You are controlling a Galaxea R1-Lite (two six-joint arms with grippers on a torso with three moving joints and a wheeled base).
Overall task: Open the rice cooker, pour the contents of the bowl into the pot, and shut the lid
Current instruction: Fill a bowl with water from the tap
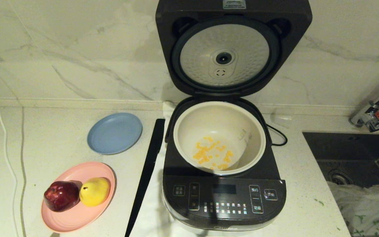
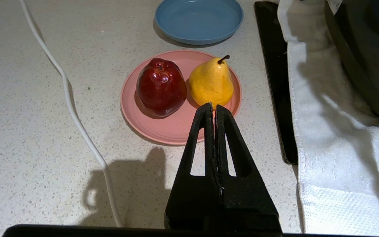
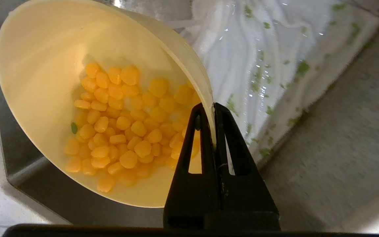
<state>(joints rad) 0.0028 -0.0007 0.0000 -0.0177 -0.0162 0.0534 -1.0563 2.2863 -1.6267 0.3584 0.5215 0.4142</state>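
The rice cooker stands at the middle of a pale speckled counter, its lid hinged up and back so the dimpled silver plate faces forward. The cream-white pot sits open inside, with a scatter of yellow kernels already on its bottom.

Neither arm shows in the head view. The right gripper pinches the rim of the pale yellow bowl, one finger inside and one outside. The bowl is tilted, held over the dark sink and a white cloth, so to the right of the cooker. The contents, a heap of corn-like kernels, lie banked in its lower side.

The left gripper hangs idle with fingers pressed together, short of the near edge of a pink plate holding a red apple and a yellow pear, left of the cooker.

Judging by this, the pouring step is in hand. The next move calls for carrying the bowl left over the pot, then tipping it further.
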